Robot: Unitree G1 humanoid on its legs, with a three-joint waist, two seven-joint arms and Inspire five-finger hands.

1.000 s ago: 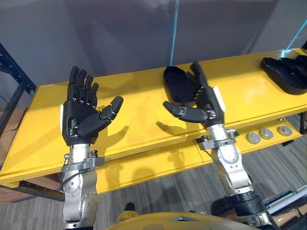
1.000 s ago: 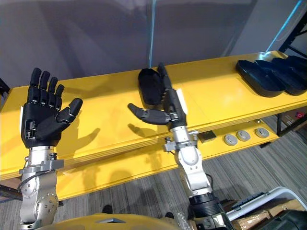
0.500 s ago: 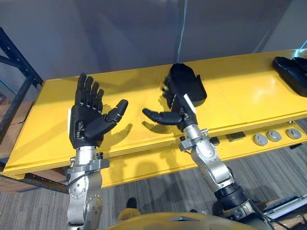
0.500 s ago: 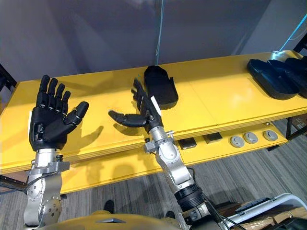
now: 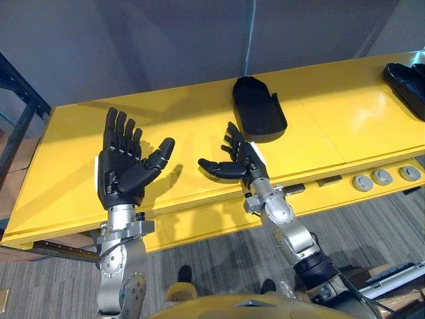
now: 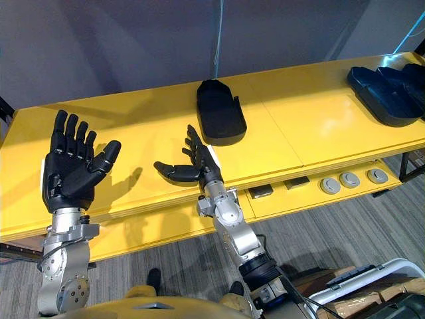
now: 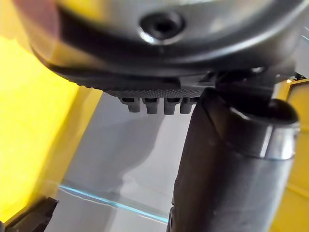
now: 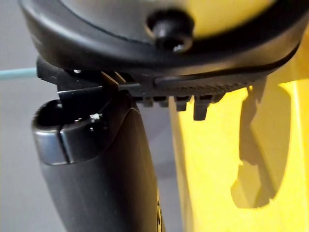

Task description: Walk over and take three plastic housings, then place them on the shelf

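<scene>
A black plastic housing [image 5: 259, 109] lies on the yellow shelf [image 5: 332, 123], near its back edge at the middle. More black housings [image 6: 385, 93] lie stacked at the shelf's far right end. My right hand [image 5: 242, 161] is open, fingers straight and thumb out, held above the shelf's front part, a little nearer than the middle housing and apart from it. My left hand [image 5: 123, 166] is raised over the shelf's left part, palm toward me, fingers spread and empty. In the wrist views the left hand's thumb [image 7: 231, 164] and the right hand's thumb [image 8: 96, 164] stand free.
A lower yellow ledge [image 5: 345, 189] below the front edge carries round grey sockets [image 5: 385, 177] at the right. A grey wall [image 5: 166, 46] stands behind the shelf. A dark rack post [image 5: 20, 100] rises at the far left. Grey floor lies below.
My right hand has drawn back from the middle housing toward the shelf's front edge and lower. The view has shifted slightly; the housing lies where it was.
</scene>
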